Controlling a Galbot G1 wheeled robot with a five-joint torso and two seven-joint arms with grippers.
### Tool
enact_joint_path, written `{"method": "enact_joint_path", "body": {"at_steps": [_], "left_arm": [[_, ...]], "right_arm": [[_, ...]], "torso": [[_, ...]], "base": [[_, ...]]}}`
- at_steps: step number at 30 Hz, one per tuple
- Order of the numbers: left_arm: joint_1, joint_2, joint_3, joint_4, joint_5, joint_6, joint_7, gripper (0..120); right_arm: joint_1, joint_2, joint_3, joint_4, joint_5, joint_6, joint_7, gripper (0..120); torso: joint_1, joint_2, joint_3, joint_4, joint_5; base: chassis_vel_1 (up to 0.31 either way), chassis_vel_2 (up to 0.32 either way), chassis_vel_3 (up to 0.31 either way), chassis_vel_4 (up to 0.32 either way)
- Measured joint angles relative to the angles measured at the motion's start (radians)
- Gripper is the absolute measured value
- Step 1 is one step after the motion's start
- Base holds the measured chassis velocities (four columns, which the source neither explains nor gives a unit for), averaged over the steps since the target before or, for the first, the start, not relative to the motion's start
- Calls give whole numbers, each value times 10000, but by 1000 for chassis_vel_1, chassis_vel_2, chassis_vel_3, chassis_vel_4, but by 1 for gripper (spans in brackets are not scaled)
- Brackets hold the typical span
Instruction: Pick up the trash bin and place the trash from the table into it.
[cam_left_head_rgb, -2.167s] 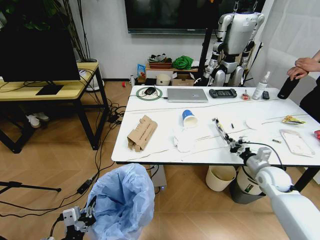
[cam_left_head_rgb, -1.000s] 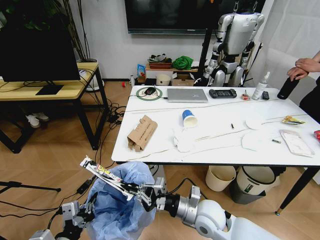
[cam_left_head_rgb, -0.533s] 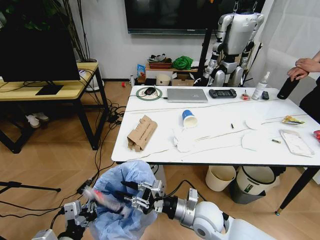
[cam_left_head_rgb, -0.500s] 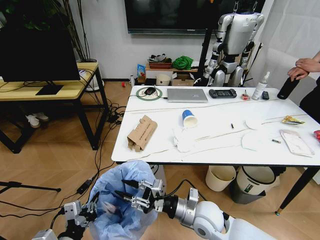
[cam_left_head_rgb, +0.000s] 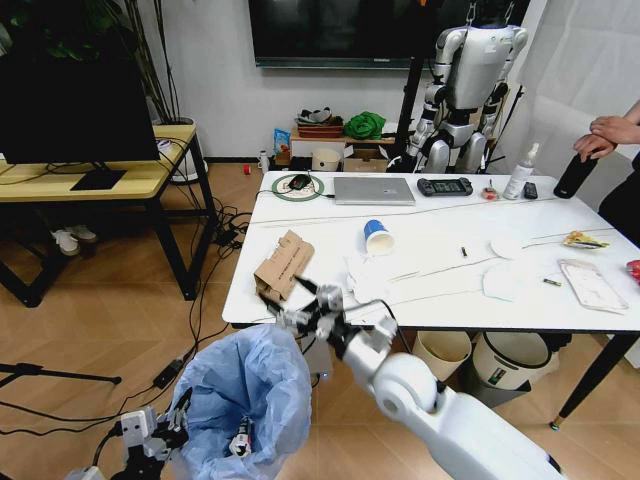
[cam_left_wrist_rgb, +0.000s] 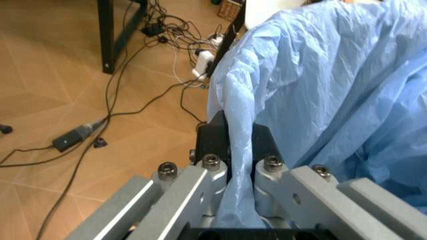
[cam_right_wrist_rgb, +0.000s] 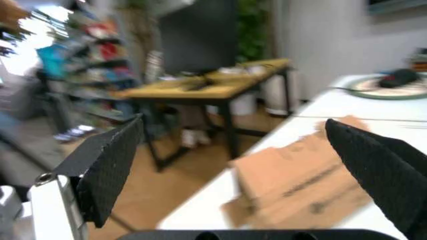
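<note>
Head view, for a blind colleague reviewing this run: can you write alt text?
The right claw, open, reaches toward a crushed cardboard carton on the white table. Below, the left claw grips the blue-bagged trash bin.

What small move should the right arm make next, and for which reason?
Probably ease the right gripper forward onto the crushed cardboard carton and shut on it. Its fingers stand open and empty, with the carton directly ahead at the table edge. The left gripper is clamped on the trash bin bag just below, ready to receive it.
</note>
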Motion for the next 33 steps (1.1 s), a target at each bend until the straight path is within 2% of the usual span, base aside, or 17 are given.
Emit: {"method": "enact_joint_path", "body": {"at_steps": [2, 5, 10, 20, 28, 33], "left_arm": [[2, 38, -127, -37, -48, 2, -9, 0], [1, 60, -198, -42, -89, 21, -32, 0], [3, 18, -170, -43, -91, 42, -58, 0], [158, 47, -422, -257, -188, 78, -105, 0], [168, -74, -395, -327, -163, 89, -118, 0], [170, -104, -393, -356, -162, 89, -118, 0]], "right_arm": [[450, 462, -55, -183, -227, -1098, 1051, 100], [1050, 1067, -117, -522, -301, -2062, 1888, 100], [1651, 1605, -354, -1076, -349, -2552, 2239, 100], [2095, 2284, -1036, -2157, -778, -2990, 2724, 100], [2248, 2911, -1380, -3165, -1255, -2953, 2992, 100], [2300, 3034, -1412, -3563, -1534, -2876, 3045, 100]], "torso": [[0, 0, 0, 0, -4], [0, 0, 0, 0, -4], [0, 0, 0, 0, -4], [0, 0, 0, -1, 0], [0, 0, -1, -1, -1], [0, 1, -1, -1, 0]], "base": [[0, 0, 0, 0], [0, 0, 0, 0], [0, 0, 0, 0], [0, 0, 0, 0], [0, 0, 0, 0], [0, 0, 0, 0]]}}
